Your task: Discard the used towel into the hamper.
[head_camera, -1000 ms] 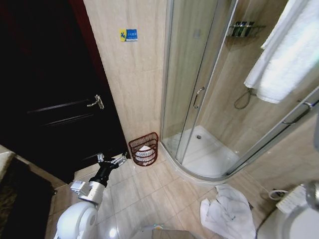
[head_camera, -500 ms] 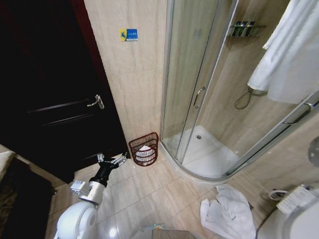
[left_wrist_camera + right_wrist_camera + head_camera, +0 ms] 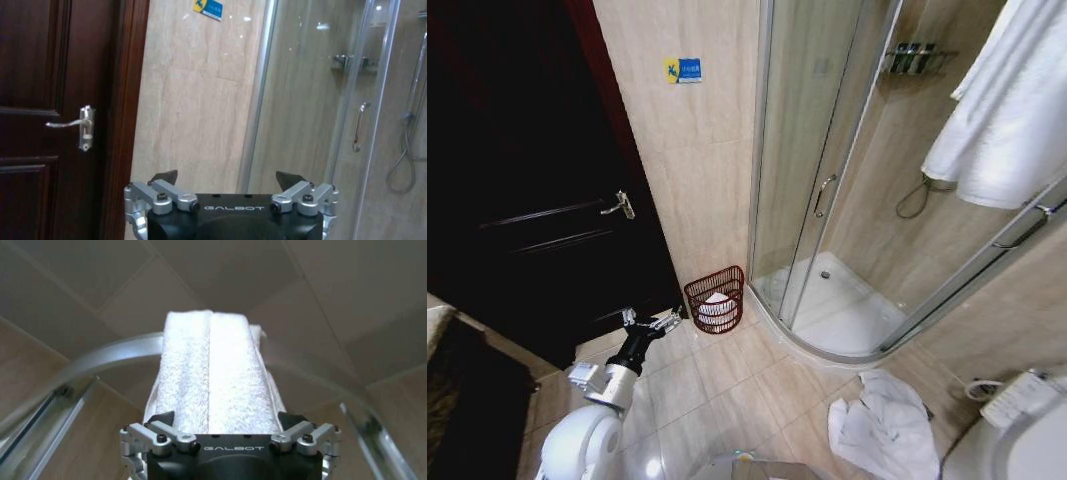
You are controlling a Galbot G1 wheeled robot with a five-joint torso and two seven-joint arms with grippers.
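Compared with half a second ago: hanging towel (image 3: 1012, 110) at two o'clock in the head view swung slightly, lower edge now a touch further left; hamper (image 3: 735, 292), door (image 3: 517, 200) and left gripper (image 3: 655, 320) unchanged in place. Counted: one hamper, standing on the floor tiles against the wall between door and shower cabin (image 3: 827, 180), just toward seven o'clock of the picture's middle, and at two to three o'clock of the left gripper, near it but apart. Holding a white cloth (image 3: 717, 305) inside. Three white cloths in all: that one, the hanging towel, and a floor towel (image 3: 882, 425) crumpled at five o'clock, well apart from the hamper. One door, one door handle (image 3: 619, 205). Two grippers: left gripper low at seven o'clock, fingers spread wide with nothing between them; right gripper (image 3: 227, 416) raised toward the ceiling, fingers also set wide, with the hanging towel's folded width lying between them and reaching both.
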